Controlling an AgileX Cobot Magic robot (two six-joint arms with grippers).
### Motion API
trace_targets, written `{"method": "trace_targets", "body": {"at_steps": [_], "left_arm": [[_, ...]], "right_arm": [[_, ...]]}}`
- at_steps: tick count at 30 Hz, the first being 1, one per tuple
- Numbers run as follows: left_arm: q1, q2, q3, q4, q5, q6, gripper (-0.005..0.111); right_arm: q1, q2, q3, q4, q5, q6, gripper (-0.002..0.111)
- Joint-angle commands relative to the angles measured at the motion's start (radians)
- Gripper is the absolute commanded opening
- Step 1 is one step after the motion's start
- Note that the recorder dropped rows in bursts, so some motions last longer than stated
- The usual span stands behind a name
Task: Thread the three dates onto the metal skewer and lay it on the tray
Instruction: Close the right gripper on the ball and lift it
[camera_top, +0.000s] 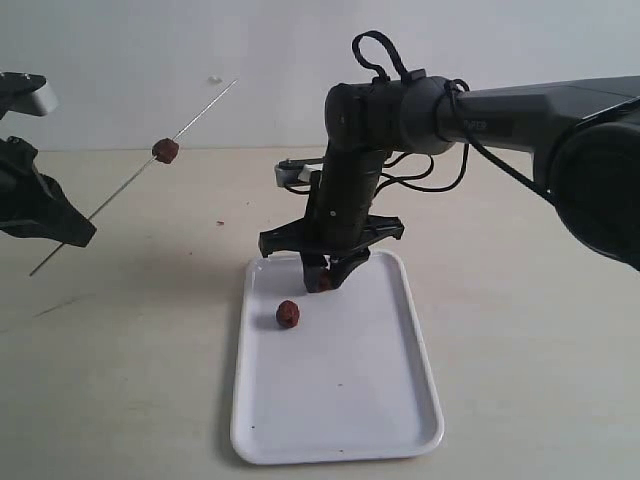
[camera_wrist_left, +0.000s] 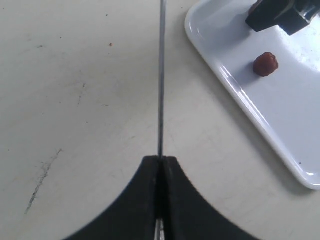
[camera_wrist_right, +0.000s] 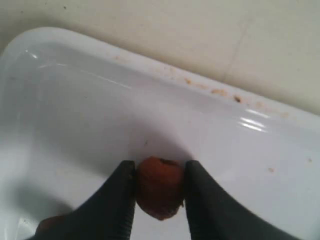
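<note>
Scuffed beige tabletop (camera_wrist_left: 75, 100), pale wall (camera_top: 120, 60). Left black claw (camera_wrist_left: 161, 161) clenches thin grey metal skewer (camera_wrist_left: 161, 75); right black claw (camera_wrist_right: 160, 172) grasps wrinkled reddish-brown date (camera_wrist_right: 159, 192) at glossy white tray's (camera_top: 350, 400) twelve o'clock.

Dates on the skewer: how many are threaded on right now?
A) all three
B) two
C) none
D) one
D: a single threaded date sits on the metal skewer held by the left gripper. The loose date lies on the tray, and the third date is between the fingers of the right gripper, down in the tray.
</note>
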Motion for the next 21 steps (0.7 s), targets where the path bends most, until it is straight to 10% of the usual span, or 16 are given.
{"method": "trace_targets", "body": {"at_steps": [1, 21], "left_arm": [[0.003, -0.007, 0.003, -0.016, -0.003, 0.004, 0.0], [0.003, -0.007, 0.003, -0.049, 0.014, 0.0, 0.0]], "right_arm": [[0.001, 0.006, -0.007, 0.007, 0.001, -0.002, 0.031], [0.001, -0.013, -0.007, 0.057, 0.101, 0.065, 0.031]]}}
